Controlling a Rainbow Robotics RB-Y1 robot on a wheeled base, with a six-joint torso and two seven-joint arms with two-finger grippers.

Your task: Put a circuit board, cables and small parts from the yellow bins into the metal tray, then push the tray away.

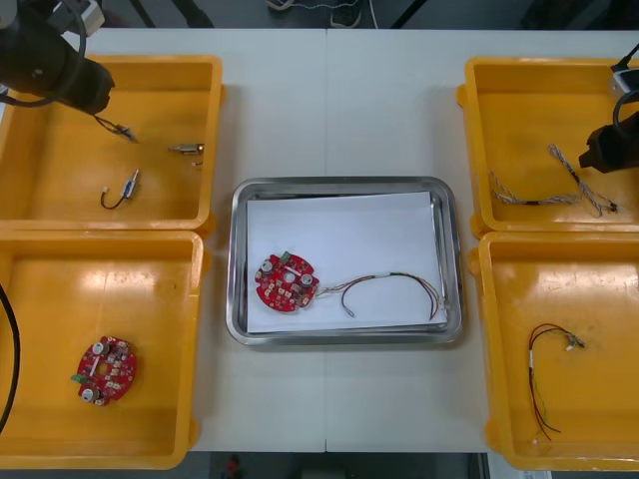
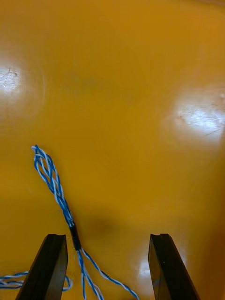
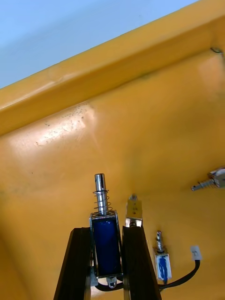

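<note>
Four yellow bins [image 1: 212,140] are flanking the metal tray [image 1: 339,184]; wrist views are showing left tool [image 3: 107,228] gripping one small metal part [image 3: 106,243], right tool [image 2: 108,236] released.

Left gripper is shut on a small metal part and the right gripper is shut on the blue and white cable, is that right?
No: the right wrist view shows the right gripper open, hanging above the twisted blue and white cable, not shut on it. The left gripper is shut on a small metal part.

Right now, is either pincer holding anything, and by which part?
Left pincer grips a small metal part by its blue body, pin sticking out. Right pincer is open over the cable, holding nothing.
</note>
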